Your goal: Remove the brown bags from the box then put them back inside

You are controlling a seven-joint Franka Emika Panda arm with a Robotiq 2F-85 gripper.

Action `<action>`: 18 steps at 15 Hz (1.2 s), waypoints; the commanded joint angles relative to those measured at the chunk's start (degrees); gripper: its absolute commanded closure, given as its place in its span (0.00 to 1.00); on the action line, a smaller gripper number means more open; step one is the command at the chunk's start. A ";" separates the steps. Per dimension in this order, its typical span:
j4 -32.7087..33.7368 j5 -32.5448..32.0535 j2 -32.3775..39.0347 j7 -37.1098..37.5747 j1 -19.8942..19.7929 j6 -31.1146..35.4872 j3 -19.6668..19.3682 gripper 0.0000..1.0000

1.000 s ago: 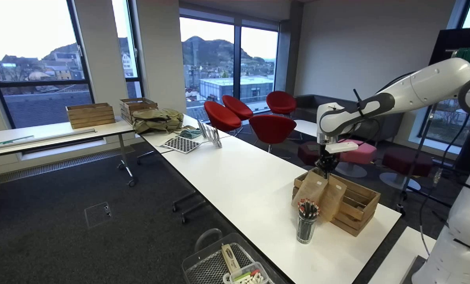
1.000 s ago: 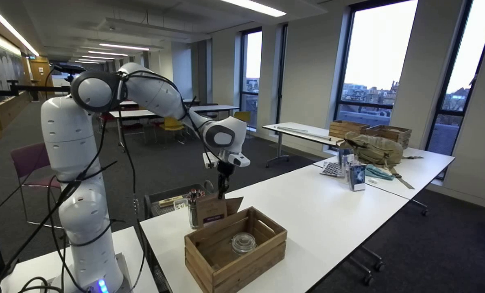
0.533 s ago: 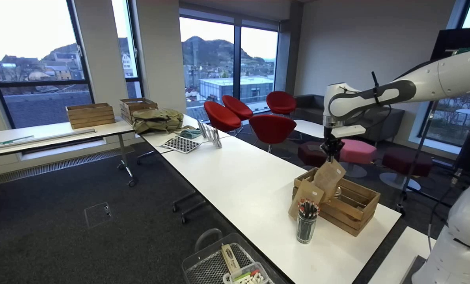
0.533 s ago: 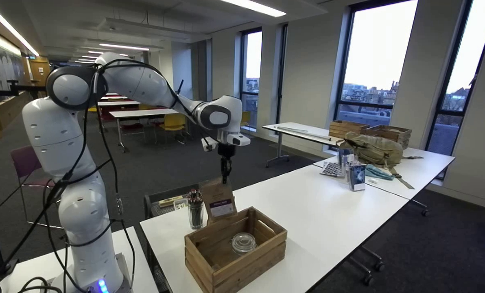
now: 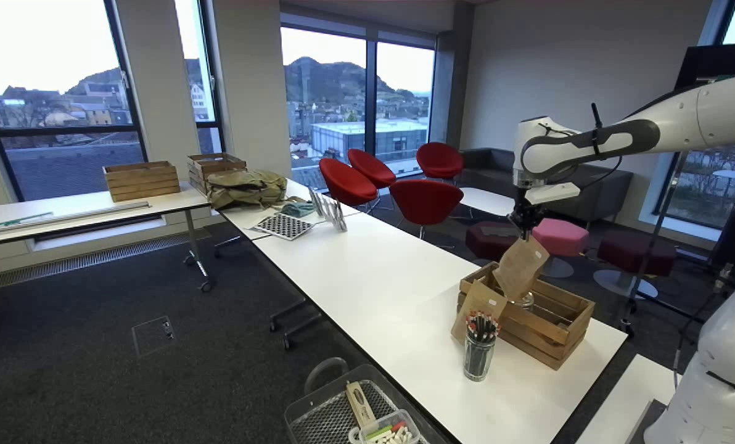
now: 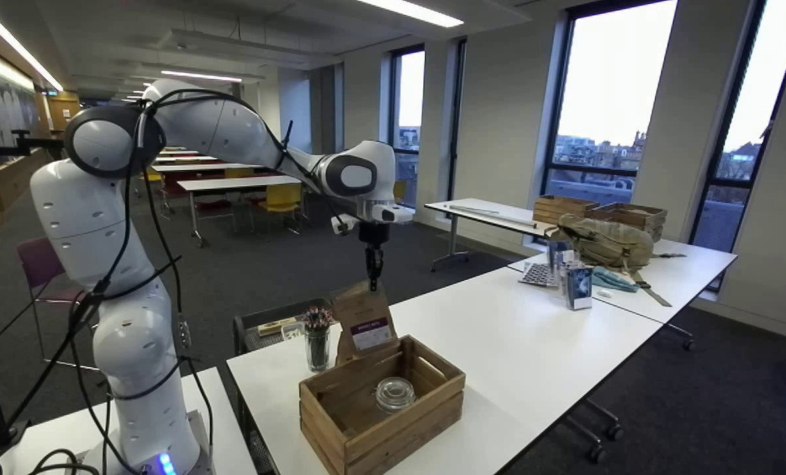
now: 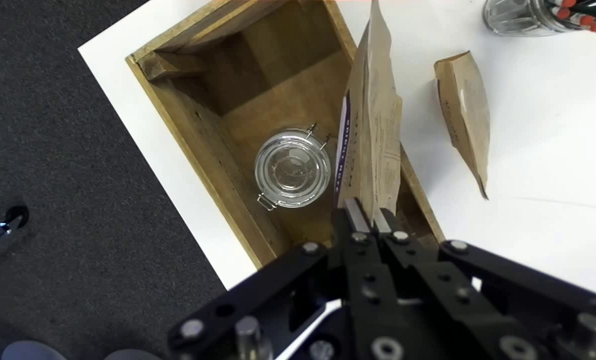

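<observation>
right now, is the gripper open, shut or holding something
Gripper: closed, holding a brown bag by its top edge.

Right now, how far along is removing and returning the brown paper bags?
Done: removal looks complete; only a round glass jar shows inside the slatted brown wooden box.
In hand: the black metal claw grips one labelled brown paper bag, held up at the box's long side.
Left: probably lowering it in, then returning the other brown paper bag, which rests on the white tabletop beside the box.
</observation>
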 commanded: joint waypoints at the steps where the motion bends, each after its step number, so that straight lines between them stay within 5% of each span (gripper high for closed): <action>1: 1.72 -2.33 0.54 1.28 -2.06 -2.76 -0.65 1.00; 8: 0.69 13.69 1.30 2.60 -5.43 -3.05 -6.55 1.00; 18: -1.78 23.33 4.27 19.27 -9.65 -1.13 -10.41 1.00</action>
